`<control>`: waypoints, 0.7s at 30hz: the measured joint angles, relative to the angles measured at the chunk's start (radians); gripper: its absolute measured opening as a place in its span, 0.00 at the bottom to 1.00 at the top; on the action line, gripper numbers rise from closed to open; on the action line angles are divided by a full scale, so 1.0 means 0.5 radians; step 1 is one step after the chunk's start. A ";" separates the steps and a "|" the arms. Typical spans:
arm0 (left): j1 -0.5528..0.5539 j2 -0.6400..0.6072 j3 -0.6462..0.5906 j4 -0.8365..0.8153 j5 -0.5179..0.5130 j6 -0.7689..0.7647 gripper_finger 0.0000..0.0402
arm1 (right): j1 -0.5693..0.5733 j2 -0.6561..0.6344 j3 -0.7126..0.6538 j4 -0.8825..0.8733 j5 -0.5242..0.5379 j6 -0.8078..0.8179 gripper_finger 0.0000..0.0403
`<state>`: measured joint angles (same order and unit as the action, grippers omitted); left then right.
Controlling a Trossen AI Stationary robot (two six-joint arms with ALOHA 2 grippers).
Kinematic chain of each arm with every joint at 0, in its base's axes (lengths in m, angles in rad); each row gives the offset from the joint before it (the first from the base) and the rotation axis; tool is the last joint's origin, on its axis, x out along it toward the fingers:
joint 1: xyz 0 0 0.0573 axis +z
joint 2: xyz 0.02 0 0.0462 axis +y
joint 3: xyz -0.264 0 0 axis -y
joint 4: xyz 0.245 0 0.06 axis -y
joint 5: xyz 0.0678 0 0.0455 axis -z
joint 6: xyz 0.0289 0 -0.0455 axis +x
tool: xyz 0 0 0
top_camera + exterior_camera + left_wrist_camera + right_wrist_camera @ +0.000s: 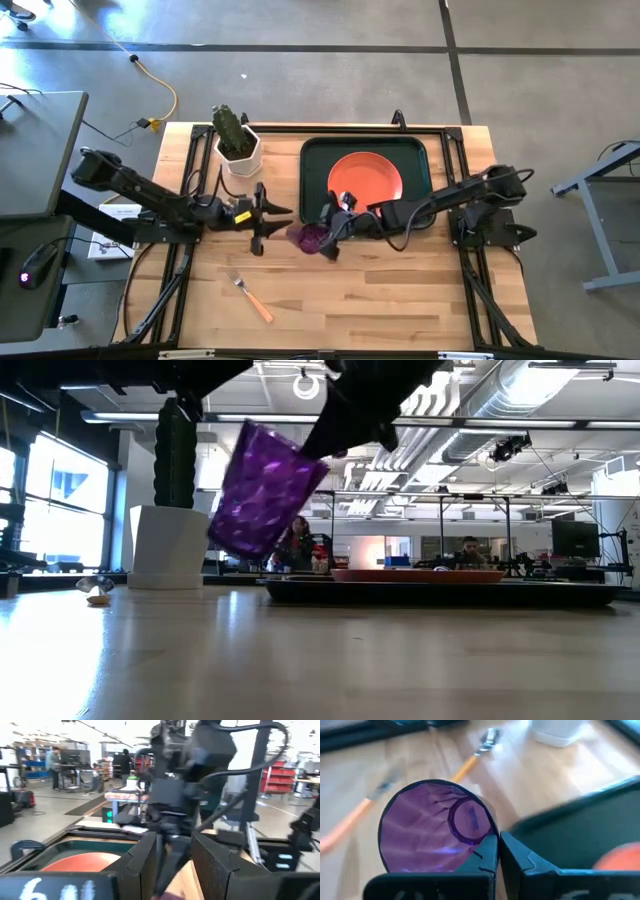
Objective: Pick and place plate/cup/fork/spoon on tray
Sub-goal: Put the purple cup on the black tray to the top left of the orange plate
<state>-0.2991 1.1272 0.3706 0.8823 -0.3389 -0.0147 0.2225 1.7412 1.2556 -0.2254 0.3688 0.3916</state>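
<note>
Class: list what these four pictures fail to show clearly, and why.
Right wrist view: blurred orange-handled utensil, fork or spoon unclear.
Low view: right tool gripping the cup, cut off by top edge.
Left wrist view: plate mostly hidden behind left tool.

spoon [480, 747]: blurred, bowl unclear | plate [82, 862]: behind left pincer | cup [437, 827]: cut off

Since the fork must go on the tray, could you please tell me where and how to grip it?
I would take the fork by the middle of its orange handle, from straight above, fingers closing across it: it lies flat and diagonal on the table, clear of other things. The open left gripper is free; the right gripper holds the cup.
</note>
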 joint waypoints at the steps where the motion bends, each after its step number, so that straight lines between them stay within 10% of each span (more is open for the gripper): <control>1: -0.028 -0.014 0.000 -0.025 -0.018 0.003 0.28 | -0.022 0.028 0.000 0.072 -0.109 0.000 0.00; 6: -0.172 -0.102 0.000 -0.075 -0.187 0.144 0.28 | -0.167 0.165 0.072 0.192 -0.662 0.061 0.00; 21: -0.285 -0.264 0.000 -0.447 -0.660 -0.052 0.28 | -0.288 0.734 1.088 -0.747 -0.638 -0.114 0.00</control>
<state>-0.4416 0.9950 0.3706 0.6590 -0.6687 -0.0405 0.0784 2.1081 1.7996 -0.5989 0.0497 0.3345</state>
